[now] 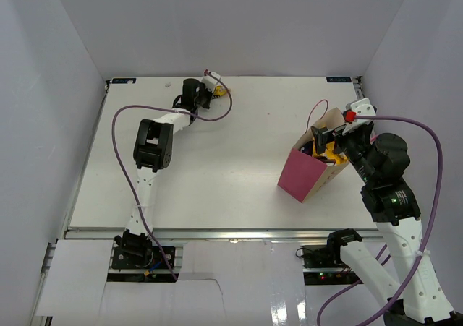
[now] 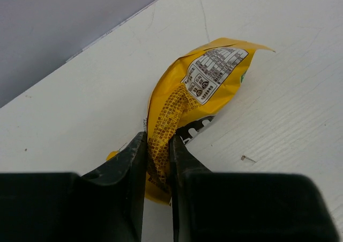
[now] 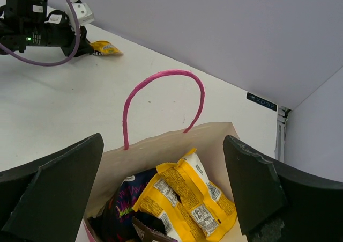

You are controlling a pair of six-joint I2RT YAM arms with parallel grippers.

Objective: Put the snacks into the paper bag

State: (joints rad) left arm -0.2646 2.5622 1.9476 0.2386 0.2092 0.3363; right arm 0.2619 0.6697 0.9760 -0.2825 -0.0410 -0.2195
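Up in the upper left of the overhead view, at the far edge of the table [image 1: 217,174], the left claw [image 1: 205,95] is down low and clamped on a yellow packet [image 1: 215,90]. From the wrist view, both black fingers [image 2: 134,156] pinch the yellow packet's near end, crumpling it, while the printed far end lies on the white surface. Moving right, the paper bag [image 1: 304,176] stands upright on the right side of the table, pink outside, tan inside, one pink handle [image 3: 166,75] arching over the rim. Over its mouth hangs the right claw [image 1: 329,139], jaws spread wide, gripping nothing. Down inside the paper bag lie two yellow packets [image 3: 187,196], a dark purple bag [image 3: 120,210] on the left, and a brown bar [image 3: 153,234] at the bottom edge.
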